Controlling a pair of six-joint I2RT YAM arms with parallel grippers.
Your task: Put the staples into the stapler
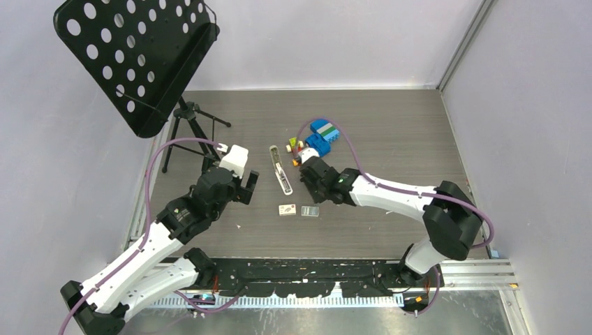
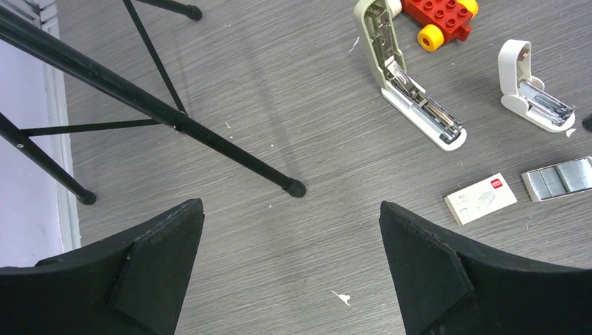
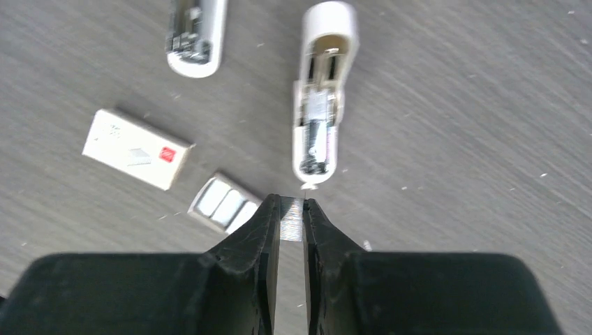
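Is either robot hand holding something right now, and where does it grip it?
The right hand pinches a small silvery strip of staples by its two sides, right at the fingertips. The left hand is open and holds nothing.

place: robot lab cell | evidence: plain white walls (image 1: 314, 42) boxing grey table (image 1: 398, 125) — aluminium mounting rail (image 1: 489, 273)

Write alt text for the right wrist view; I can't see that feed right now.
The right gripper is shut on the staples, a thin silvery strip pinched at its tips. Just ahead lies a small white stapler, opened up; the open end of the larger stapler shows at top left, with a white box and a staple tray at left.
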